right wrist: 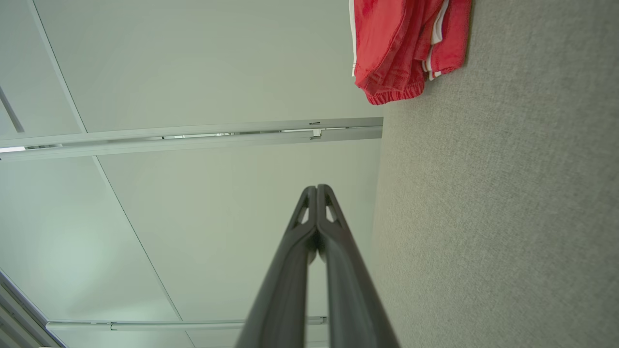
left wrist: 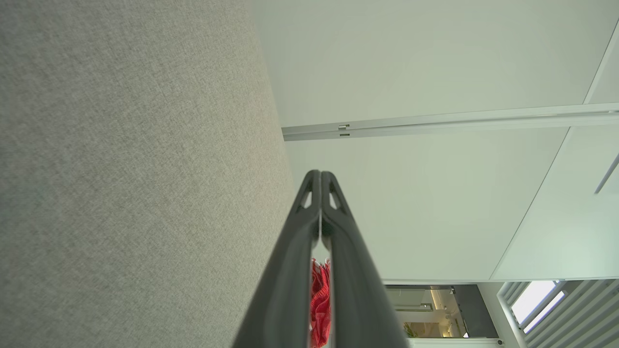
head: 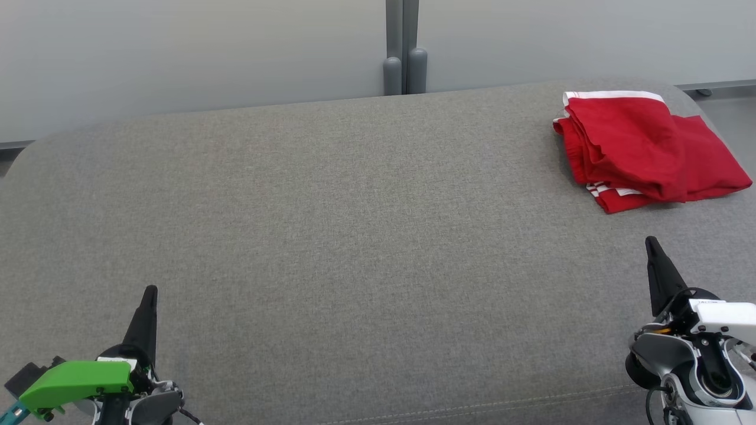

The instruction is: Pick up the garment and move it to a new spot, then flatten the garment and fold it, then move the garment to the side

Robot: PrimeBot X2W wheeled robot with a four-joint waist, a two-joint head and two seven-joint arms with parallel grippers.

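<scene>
Grey woven-fabric cushion (head: 331,224) spans the foreground. Behind the cushion: pale, plain wall panels (head: 177,53), split by a grey upright post (head: 404,65) at the cushion's far edge. Grey floor (head: 735,103) beyond the cushion's far right corner. Light even, diffuse.

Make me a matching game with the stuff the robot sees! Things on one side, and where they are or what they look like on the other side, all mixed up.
Things:
1. garment
2. left gripper
3. right gripper
4. padded surface

Clues:
A. grey, spread under everything
B. shut, low on the robot's right side
C. red with white trim, lying at the far right
D. shut, low on the robot's left side

Pairs: 1-C, 2-D, 3-B, 4-A
</scene>
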